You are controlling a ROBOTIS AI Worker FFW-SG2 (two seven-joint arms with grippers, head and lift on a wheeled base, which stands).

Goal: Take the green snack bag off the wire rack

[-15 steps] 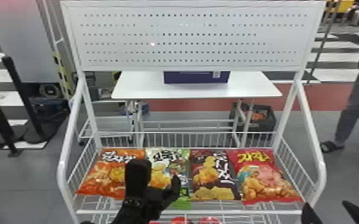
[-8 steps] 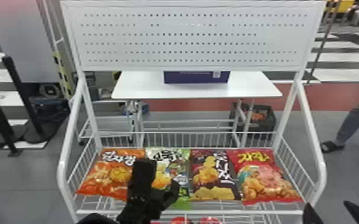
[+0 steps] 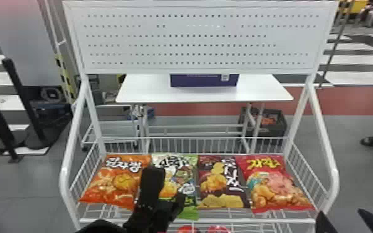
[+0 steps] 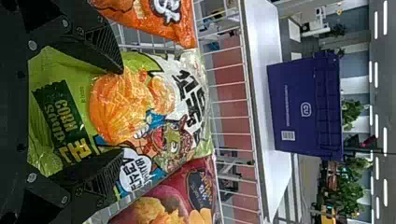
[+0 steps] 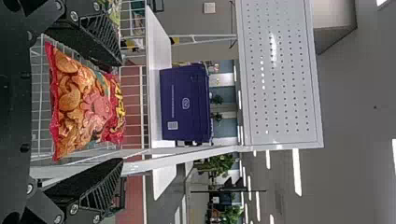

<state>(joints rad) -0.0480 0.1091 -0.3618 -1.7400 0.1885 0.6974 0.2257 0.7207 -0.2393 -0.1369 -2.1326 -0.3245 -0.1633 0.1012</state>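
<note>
Left hand (image 3: 167, 183) moved down | green snack bag (image 3: 176, 162) beneath its parted fingers

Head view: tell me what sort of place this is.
Probably a robot test or demonstration hall set up like a shop: snack bags lie in a wire rack, a blue crate stands on a white table behind it, and striped flooring runs beyond.

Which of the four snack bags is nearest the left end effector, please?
The green snack bag, second from the robot's left, between the orange bag and the dark brown bag; the left end effector is over it.
</note>
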